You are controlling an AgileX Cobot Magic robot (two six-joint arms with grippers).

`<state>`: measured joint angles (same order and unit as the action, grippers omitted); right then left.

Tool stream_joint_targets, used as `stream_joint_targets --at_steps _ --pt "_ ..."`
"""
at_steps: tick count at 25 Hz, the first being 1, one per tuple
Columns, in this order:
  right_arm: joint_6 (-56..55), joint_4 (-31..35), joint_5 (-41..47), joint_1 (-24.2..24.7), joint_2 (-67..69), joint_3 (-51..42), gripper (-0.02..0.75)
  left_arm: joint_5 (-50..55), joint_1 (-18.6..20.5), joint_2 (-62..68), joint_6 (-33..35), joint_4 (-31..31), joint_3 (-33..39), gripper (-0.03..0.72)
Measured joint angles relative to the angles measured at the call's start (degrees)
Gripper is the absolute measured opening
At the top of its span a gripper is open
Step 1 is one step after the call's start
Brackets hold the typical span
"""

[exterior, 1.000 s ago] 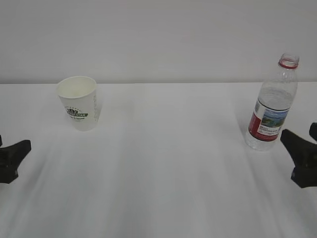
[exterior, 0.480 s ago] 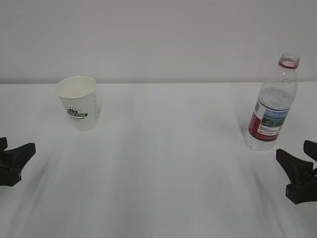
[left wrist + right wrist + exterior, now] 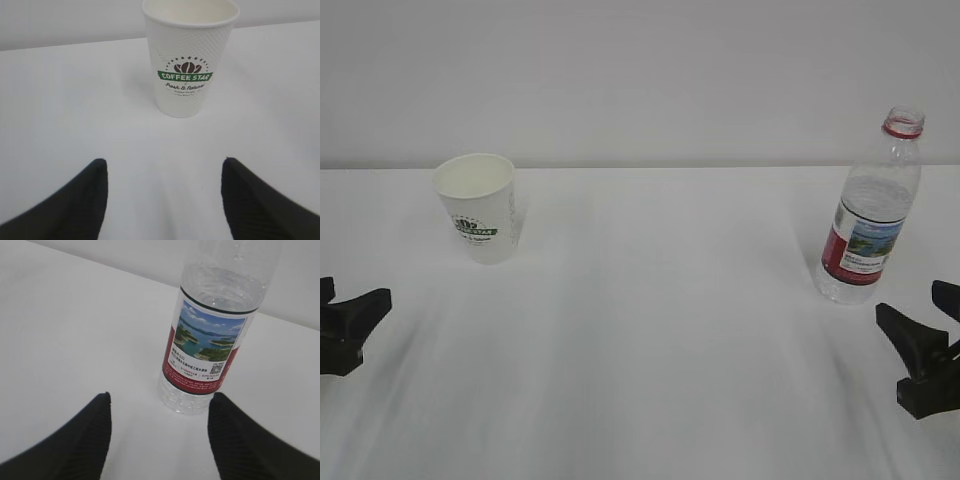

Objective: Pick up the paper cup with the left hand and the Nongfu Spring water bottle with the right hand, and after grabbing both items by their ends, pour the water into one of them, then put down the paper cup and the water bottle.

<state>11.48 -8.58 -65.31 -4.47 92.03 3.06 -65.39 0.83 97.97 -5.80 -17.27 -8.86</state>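
**Desk:** Left side first. What has changed at the table's edge?

**Photographer:** The left hand point(image 3: 342, 318) sits low at the near left edge, slightly farther in than a second ago, but unmoved over the last half second. Its jaws stand wide apart with nothing between them. In the left wrist view the paper cup point(image 3: 189, 56) stands upright straight ahead, framed by the two black fingertips point(image 3: 80, 205) yet well clear of them.

**Desk:** And the cup itself?

**Photographer:** Untouched, on the white table point(image 3: 650, 330) at the back left (green logo facing the gripper), in the same spot as before.

**Desk:** Now the right.

**Photographer:** The Nongfu Spring water bottle point(image 3: 871, 215) stands upright at the back right, capless, holding its place. The right hand point(image 3: 928, 352) has shifted more: it has dropped lower, then settled. Its jaws also gape open and empty; the right wrist view shows the bottle's label point(image 3: 206, 347) just beyond the fingertips, not between them.

**Desk:** What does that mean for the job?

**Photographer:** By my reading, both arms are lined up on their targets, and the grasps have not begun; no pouring is possible yet
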Motion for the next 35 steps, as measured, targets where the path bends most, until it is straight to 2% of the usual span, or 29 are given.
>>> stream_joint_targets --at_steps 5,9,15,18,24,35 --pt "-4.68 -0.32 -0.02 0.00 0.25 0.12 0.464 0.00 0.00 0.00 0.00 0.00 0.00 0.522" --pt "-8.76 -0.41 -0.23 0.00 1.26 0.19 0.469 0.00 0.00 0.03 0.00 0.00 0.00 0.589" --pt "-11.48 0.00 -0.23 0.00 1.46 0.79 0.627 0.00 0.00 0.03 0.00 -0.25 0.00 0.637" --pt "-11.48 1.78 -0.23 0.00 1.46 1.42 0.651 0.00 0.00 0.03 0.00 -0.58 0.00 0.640" --pt "-8.62 5.03 -0.34 0.00 3.01 4.55 0.655 0.00 0.00 0.12 0.00 -2.24 -1.83 0.640" --pt "-7.94 5.14 -0.34 0.00 9.94 11.38 0.655 0.00 0.00 0.15 0.00 -3.05 -3.91 0.640"
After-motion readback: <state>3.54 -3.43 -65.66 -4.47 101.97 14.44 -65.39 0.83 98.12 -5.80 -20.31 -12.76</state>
